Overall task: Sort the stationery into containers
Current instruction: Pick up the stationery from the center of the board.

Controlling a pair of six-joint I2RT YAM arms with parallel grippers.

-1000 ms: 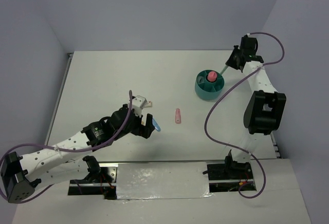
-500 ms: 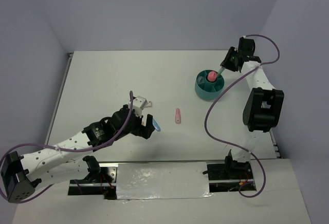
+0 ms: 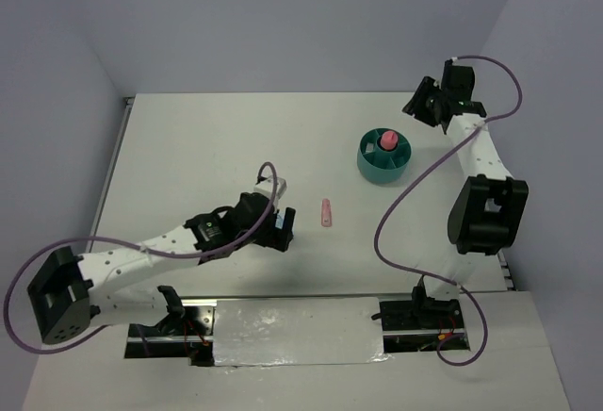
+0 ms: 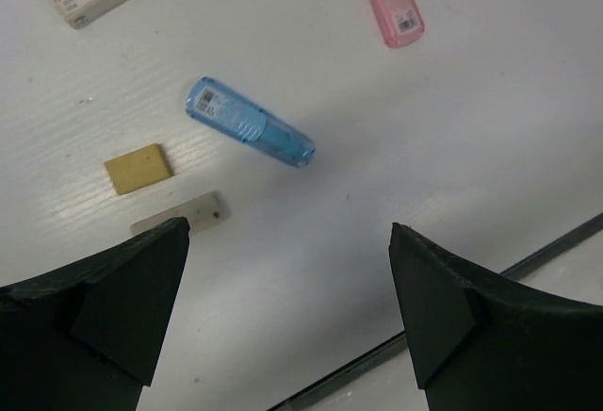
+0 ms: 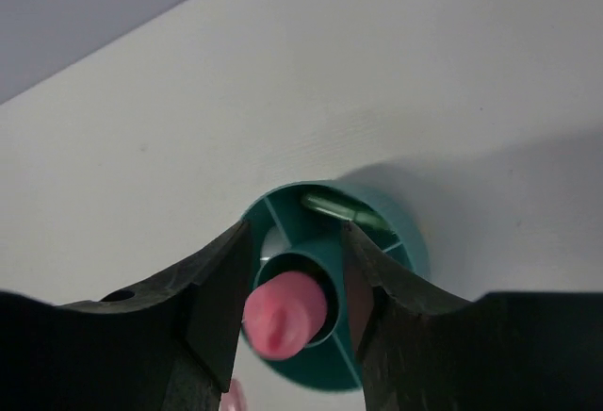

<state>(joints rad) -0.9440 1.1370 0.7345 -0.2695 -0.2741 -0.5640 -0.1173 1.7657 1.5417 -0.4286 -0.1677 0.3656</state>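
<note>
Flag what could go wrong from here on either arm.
1. The open left fingers hang over the blue capsule, with a tan eraser and a pale block close by; coming down, they may catch or shove those.
2. The capsule lies slantwise to the fingers and could pivot out.
3. The right fingers sit above the tub, framing its pink piece; a sideways pull-away might clip it.

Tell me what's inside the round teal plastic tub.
A pink rounded piece stands in the centre cup; a green capsule lies in one ring compartment. The cup's depth below the pink piece is hidden.
</note>
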